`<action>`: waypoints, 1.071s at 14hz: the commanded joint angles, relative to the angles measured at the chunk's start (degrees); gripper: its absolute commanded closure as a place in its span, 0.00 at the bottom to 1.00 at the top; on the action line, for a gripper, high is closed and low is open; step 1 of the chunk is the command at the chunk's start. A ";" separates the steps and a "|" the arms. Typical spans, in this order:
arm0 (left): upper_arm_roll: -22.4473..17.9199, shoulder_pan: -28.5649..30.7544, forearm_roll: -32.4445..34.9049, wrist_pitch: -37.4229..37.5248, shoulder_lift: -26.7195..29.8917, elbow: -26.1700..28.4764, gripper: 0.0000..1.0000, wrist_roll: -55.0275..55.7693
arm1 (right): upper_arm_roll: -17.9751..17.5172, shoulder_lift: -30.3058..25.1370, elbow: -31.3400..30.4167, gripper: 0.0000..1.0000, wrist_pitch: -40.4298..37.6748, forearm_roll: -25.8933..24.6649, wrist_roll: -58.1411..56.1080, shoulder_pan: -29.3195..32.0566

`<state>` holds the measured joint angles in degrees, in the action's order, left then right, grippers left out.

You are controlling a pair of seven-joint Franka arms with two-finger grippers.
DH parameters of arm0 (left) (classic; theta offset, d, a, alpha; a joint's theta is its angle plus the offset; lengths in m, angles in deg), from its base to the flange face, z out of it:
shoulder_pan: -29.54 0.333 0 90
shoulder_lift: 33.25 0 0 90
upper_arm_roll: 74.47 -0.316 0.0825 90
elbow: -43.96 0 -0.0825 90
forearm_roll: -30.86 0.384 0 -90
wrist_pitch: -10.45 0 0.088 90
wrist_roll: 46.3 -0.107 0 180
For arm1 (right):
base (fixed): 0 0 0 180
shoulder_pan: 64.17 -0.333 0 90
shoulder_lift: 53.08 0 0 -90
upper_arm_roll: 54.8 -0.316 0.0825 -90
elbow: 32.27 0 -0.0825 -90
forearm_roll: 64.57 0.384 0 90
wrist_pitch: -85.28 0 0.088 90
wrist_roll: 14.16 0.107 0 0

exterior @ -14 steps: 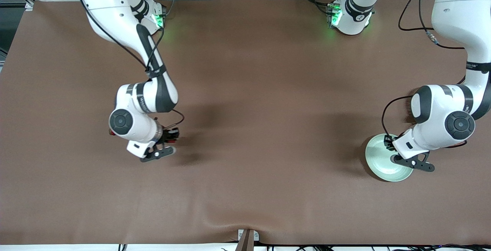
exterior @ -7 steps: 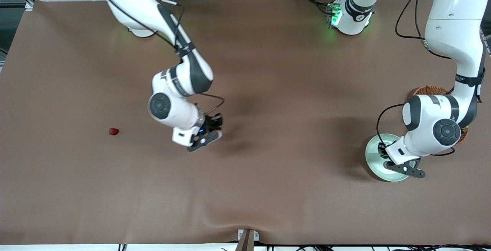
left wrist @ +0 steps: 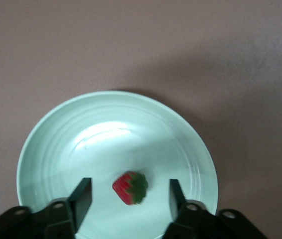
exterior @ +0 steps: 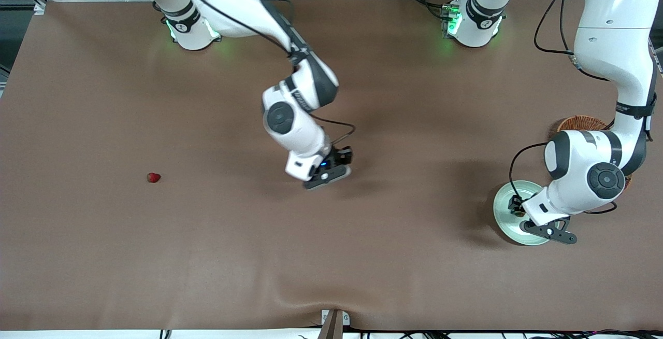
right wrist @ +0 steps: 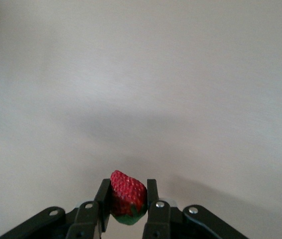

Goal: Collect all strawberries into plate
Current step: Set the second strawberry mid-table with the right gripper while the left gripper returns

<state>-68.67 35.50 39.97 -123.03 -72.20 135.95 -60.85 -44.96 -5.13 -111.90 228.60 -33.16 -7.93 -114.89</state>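
With one strawberry [left wrist: 130, 187] lying loose on the plate [left wrist: 56, 144] between the spread fingers of the left gripper [left wrist: 129, 199], that drop looks done. Right gripper [right wrist: 126, 201] is clamped on a second strawberry [right wrist: 127, 197], up over bare table mid-way along; plate [exterior: 505, 209] sits well off toward the left arm's end, so the carry runs that way with nothing between. Left arm over the plate may crowd the drop. Third strawberry [exterior: 153, 177] lies alone toward the right arm's end. Basket [exterior: 582, 122] beside plate, farther from camera.
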 commanded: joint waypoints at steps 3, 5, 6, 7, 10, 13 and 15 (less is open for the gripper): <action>0.79 -0.25 0.47 0.59 2.21 -0.05 0.00 0.04 | 0.62 11.97 12.21 1.00 9.42 1.20 1.06 -4.03; 1.66 -0.25 0.29 0.94 2.74 -0.05 0.00 0.22 | 0.62 14.88 15.20 1.00 10.58 1.11 0.89 -4.56; 2.62 0.10 0.21 1.64 2.92 -0.05 0.00 0.31 | 0.62 15.68 16.17 1.00 10.58 1.02 0.89 -4.65; 3.42 0.36 0.03 2.26 3.35 -0.05 0.00 0.31 | 0.71 16.21 16.44 1.00 10.67 0.94 0.89 -4.65; 3.78 -0.07 -3.30 4.19 4.14 -0.14 0.00 0.40 | 0.71 16.83 16.27 0.10 10.67 0.58 0.36 -5.00; 5.88 -0.25 -3.57 6.65 5.46 -0.40 0.00 2.75 | 1.41 14.82 15.65 0.00 10.23 -1.34 0.19 -4.83; 7.02 -0.60 -3.57 8.06 5.73 -0.93 0.00 5.22 | 2.12 9.74 9.89 0.00 9.01 -2.49 -0.43 -2.82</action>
<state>-62.57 35.20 37.34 -117.24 -67.85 135.17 -57.67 -43.29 9.55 -97.29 239.12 -34.32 -7.29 -119.42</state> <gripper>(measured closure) 0.000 0.198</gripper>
